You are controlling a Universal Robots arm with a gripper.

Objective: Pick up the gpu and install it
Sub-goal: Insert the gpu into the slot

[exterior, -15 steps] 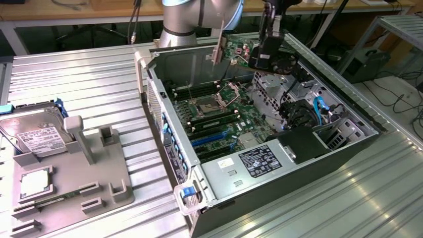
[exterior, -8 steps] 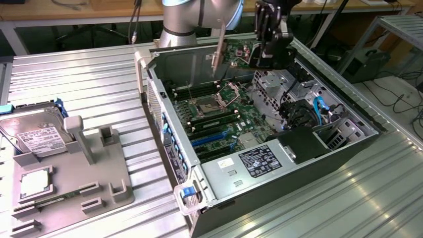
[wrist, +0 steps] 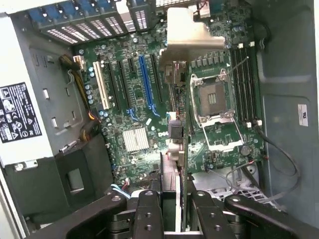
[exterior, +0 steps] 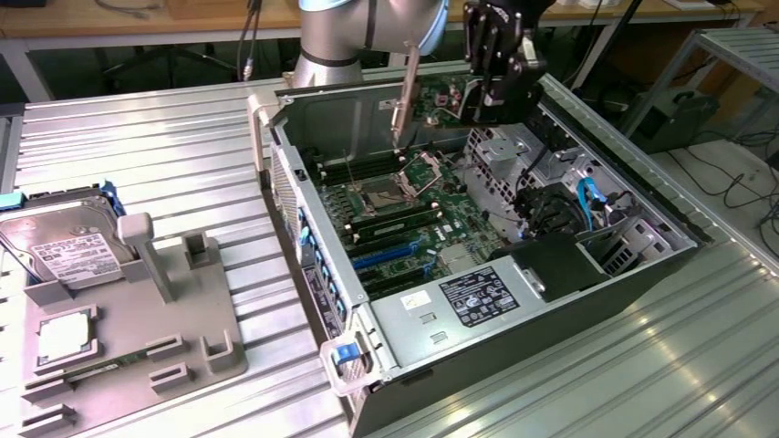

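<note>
Gripper [wrist: 172, 219] pinches the gpu [wrist: 174, 149] edge-on above the motherboard [wrist: 129, 94]. Any tilt against the blue slot [wrist: 144, 79] could jam its bracket [wrist: 187, 37]

Silver-grey tubular arm [exterior: 353, 36], black hand [exterior: 493, 108] with screws

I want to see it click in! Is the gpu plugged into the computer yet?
Not yet. The gripper holds the gpu on edge above the motherboard, its silver bracket hanging over the slots.
</note>
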